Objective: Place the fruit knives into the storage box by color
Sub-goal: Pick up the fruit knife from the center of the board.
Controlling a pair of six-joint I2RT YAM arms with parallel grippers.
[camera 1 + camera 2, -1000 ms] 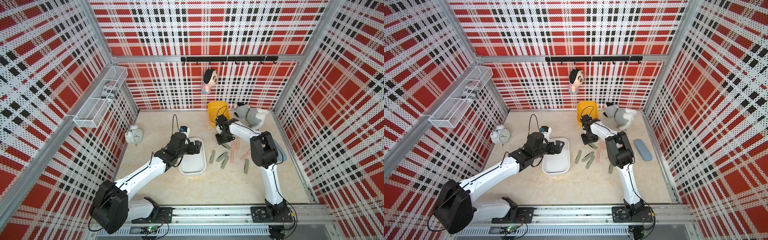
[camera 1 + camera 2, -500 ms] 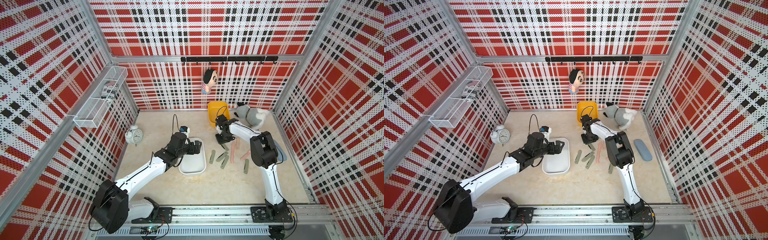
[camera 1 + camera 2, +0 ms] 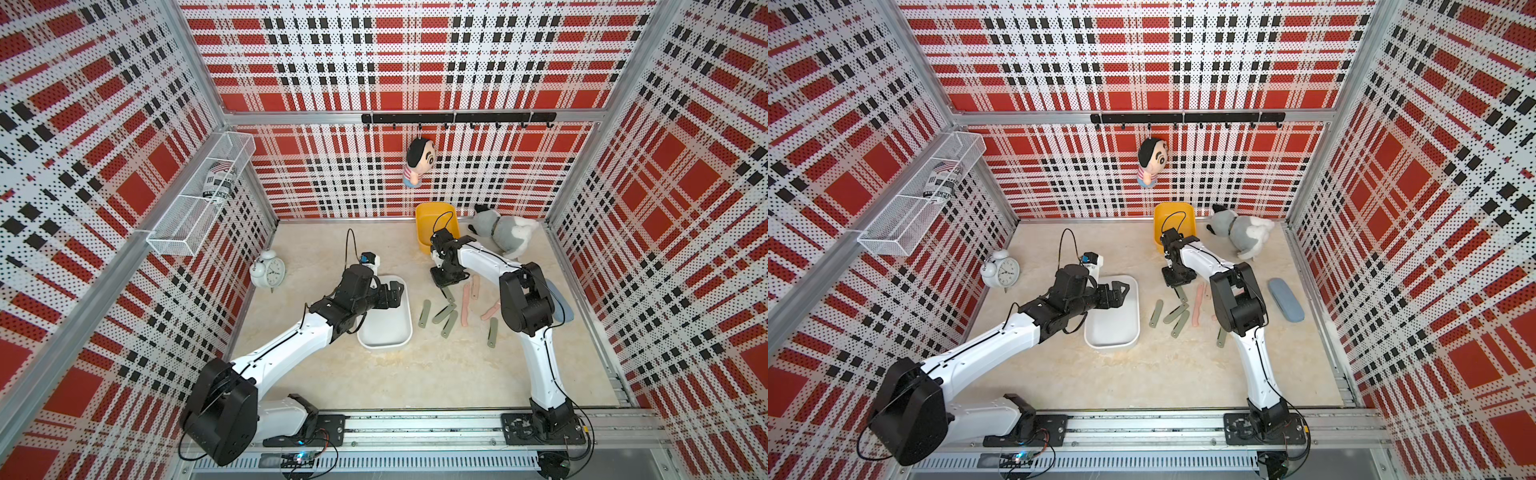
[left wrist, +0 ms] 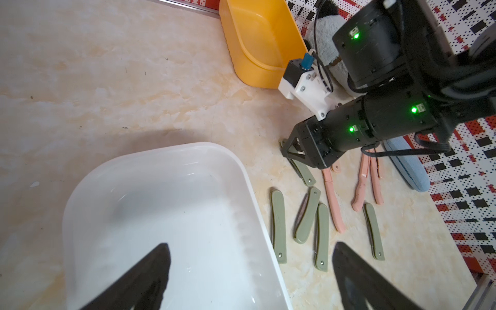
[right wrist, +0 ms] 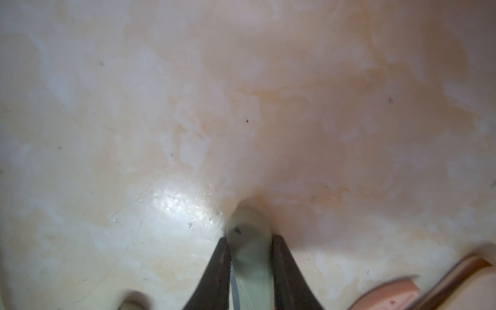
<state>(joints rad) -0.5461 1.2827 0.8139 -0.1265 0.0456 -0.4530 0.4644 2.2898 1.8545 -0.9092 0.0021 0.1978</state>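
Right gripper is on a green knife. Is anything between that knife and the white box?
On the table, one other green knife lies partly between the green knife in the right gripper and the white box; a lift would likely clear it. The open left gripper hovers over the box's far end.

Beige tabletop [image 3: 395,382] bears white box [image 3: 384,328], yellow tub [image 3: 426,224], clock [image 3: 268,272], plush dog [image 3: 505,235], scattered fruit knives [image 3: 424,313].

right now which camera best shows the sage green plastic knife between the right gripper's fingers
The right wrist view: the sage green plastic knife sits close up in the right gripper, a finger on each edge. The left wrist view shows only its free end; in both top views it is a small sliver.
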